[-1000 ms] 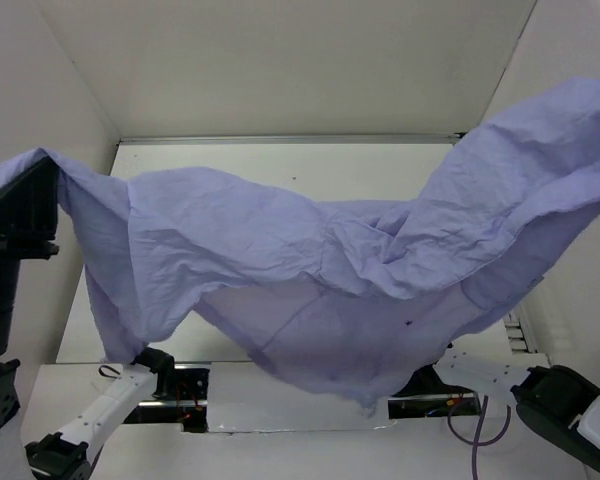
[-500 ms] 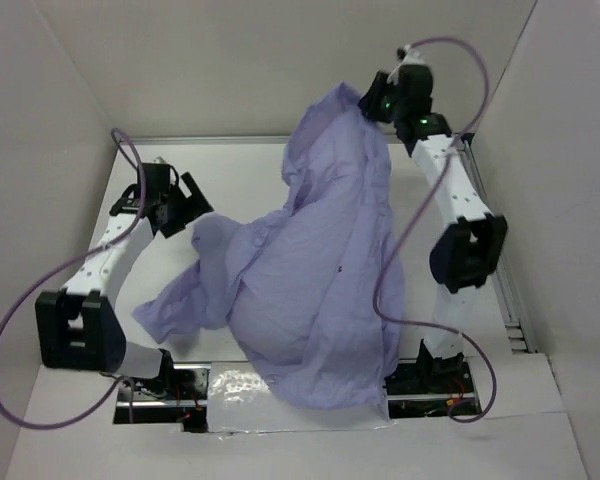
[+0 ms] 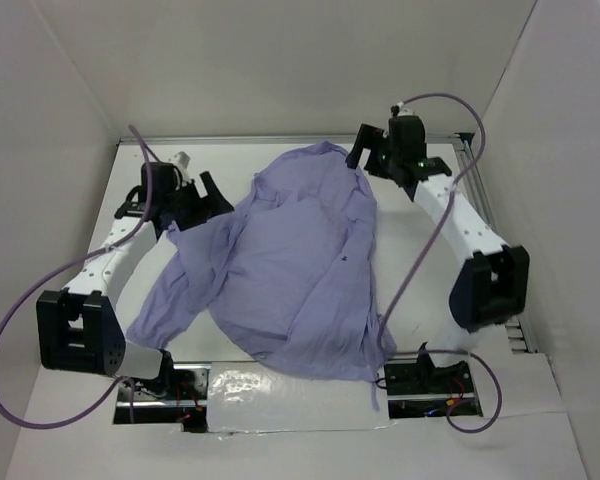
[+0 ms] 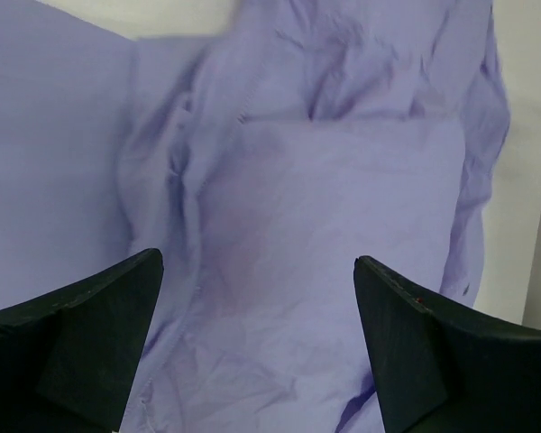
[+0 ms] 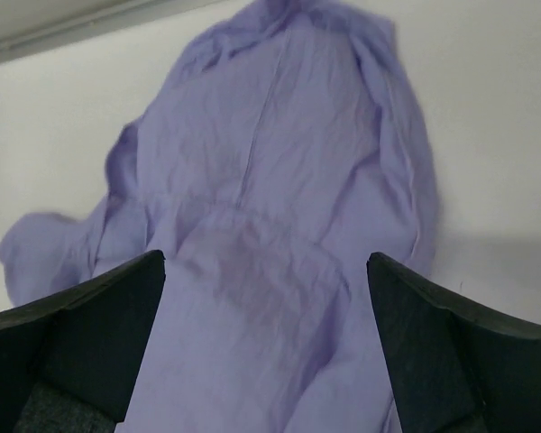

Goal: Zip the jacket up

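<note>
A white surface (image 3: 240,158), walled in by white panels (image 3: 280,60), carries a lavender jacket (image 3: 290,270) that lies wrinkled and spread between the two pincers, its hem end reaching toward the arm bases and one sleeve (image 3: 165,300) trailing out below the left pincer. The left arm (image 3: 105,265) and the right arm (image 3: 460,215) both reach toward the far side of the surface, one on either flank of the garment.

The left pincer (image 3: 208,200) hovers just beside the jacket's left edge, jaws spread wide and holding nothing. Its wrist camera shows both dark fingers (image 4: 90,334) apart, with creased fabric below and ahead of them. The right pincer (image 3: 363,152) sits at the jacket's far right corner, near the bunched collar end, jaws likewise spread and empty. From its wrist, the garment stretches away ahead of the parted fingers (image 5: 433,352). Neither pincer touches the cloth.

Purple cables (image 3: 420,240) loop along each arm. A small dark speck (image 3: 345,253) marks the fabric between the pincers, nearer the right one.
</note>
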`<state>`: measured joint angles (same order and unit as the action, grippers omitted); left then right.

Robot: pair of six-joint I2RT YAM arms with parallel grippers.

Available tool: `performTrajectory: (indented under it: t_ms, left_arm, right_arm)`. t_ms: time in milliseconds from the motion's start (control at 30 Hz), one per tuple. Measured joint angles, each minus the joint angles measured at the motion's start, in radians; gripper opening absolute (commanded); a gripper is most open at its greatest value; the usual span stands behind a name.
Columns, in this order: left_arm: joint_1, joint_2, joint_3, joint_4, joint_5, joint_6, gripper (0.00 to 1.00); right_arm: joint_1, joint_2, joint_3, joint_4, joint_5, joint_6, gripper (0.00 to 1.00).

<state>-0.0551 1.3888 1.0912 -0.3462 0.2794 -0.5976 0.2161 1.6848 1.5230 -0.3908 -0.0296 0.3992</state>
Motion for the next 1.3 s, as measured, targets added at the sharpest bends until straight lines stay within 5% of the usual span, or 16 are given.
performTrajectory:
  t_ms: [200, 400, 600, 800, 1300]
  left_arm:
    - [-0.117, 0.116, -0.008, 0.01, 0.062, 0.071, 0.99]
    - [-0.175, 0.174, -0.008, 0.06, 0.127, 0.102, 0.99]
    - [-0.206, 0.349, 0.024, 0.111, 0.202, 0.1, 0.99]
    - [-0.209, 0.526, 0.129, 0.084, 0.221, 0.09, 0.99]
    - [-0.178, 0.814, 0.544, 0.031, 0.315, 0.042, 0.99]
  right_arm:
    - [0.22, -0.308, -0.423, 0.042, 0.078, 0.098, 1.0]
    - [0.433, -0.332, -0.718, -0.017, 0.096, 0.254, 1.0]
    - [0.44, -0.318, -0.79, -0.044, 0.152, 0.375, 0.99]
    - [0.325, -0.072, -0.606, -0.082, 0.225, 0.385, 0.99]
    - [-0.044, 0.542, 0.3, -0.208, 0.153, 0.175, 0.99]
